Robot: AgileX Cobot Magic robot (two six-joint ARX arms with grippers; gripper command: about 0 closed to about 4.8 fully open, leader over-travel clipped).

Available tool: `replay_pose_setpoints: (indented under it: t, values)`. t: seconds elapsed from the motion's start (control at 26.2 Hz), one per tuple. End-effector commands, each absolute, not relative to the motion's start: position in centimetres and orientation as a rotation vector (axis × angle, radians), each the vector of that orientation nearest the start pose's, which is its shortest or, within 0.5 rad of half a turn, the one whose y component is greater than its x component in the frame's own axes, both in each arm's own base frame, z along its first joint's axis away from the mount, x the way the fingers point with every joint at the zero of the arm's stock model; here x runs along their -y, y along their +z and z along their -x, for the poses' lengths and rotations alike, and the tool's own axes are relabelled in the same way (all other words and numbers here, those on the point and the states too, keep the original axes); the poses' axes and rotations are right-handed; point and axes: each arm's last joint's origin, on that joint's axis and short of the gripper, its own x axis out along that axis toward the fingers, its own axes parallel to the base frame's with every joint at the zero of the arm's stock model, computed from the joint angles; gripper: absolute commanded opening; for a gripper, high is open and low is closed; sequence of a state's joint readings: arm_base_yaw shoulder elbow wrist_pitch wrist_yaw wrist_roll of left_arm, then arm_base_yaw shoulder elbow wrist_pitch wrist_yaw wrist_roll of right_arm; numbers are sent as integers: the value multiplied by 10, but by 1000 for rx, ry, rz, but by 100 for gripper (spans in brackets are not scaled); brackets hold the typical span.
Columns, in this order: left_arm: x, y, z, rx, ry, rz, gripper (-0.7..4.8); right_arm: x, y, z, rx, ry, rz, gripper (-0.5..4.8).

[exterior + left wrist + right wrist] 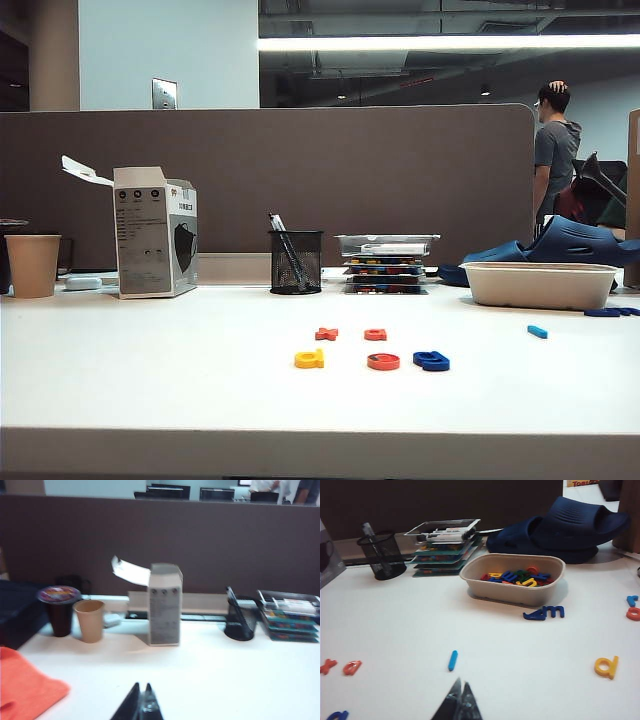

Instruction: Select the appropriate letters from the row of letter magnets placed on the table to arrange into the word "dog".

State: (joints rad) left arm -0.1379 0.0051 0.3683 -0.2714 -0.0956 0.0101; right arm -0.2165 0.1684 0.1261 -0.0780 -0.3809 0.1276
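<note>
Exterior view: table [150,380] w/ 5 letter magnets near its middle. Front row: yellow letter [309,358], red ring letter [383,362], dark blue letter [432,361], side by side but apart. Back row: red-orange cross letter [326,333] and a 2nd red-orange letter [375,334]. Light blue bar [537,331] lies well apart to the right, near the beige tray [540,285]. Neither gripper appears here.

Left wrist view: left gripper [141,706], fingers together, nothing between them, above bare table. Ahead of it stand a paper cup [89,620], white carton [164,605] and mesh pen cup [240,618]. No task letters visible.

Right wrist view: right gripper [460,700], fingers pressed together, empty. The light blue bar [452,660] lies just ahead of the tips; the red-orange pair [340,667] off to 1 side; tray of spare letters [515,577] farther ahead. Another yellow letter [606,666] lies well off to the other side.
</note>
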Motion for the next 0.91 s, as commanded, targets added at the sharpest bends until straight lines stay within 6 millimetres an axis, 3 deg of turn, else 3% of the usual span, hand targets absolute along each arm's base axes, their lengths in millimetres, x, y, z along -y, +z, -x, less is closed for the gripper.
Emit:
replay_pose_setpoints:
  t: [0.04,0.27,0.46,0.91]
  values:
    - [8,242,-72,166,-72,2,-5,12,179,-102,-75,131,-108,-2]
    - [10,202,-89,163,-73,6,-6,13,161,-105,-72,114,-41,-2]
    - [11,180,-96,151,-73,5,-6,14,158,-105,-72,83,-10,-2]
    - [11,175,-96,102,-71,14,-5,16,156,-104,-97,43,-7,0]
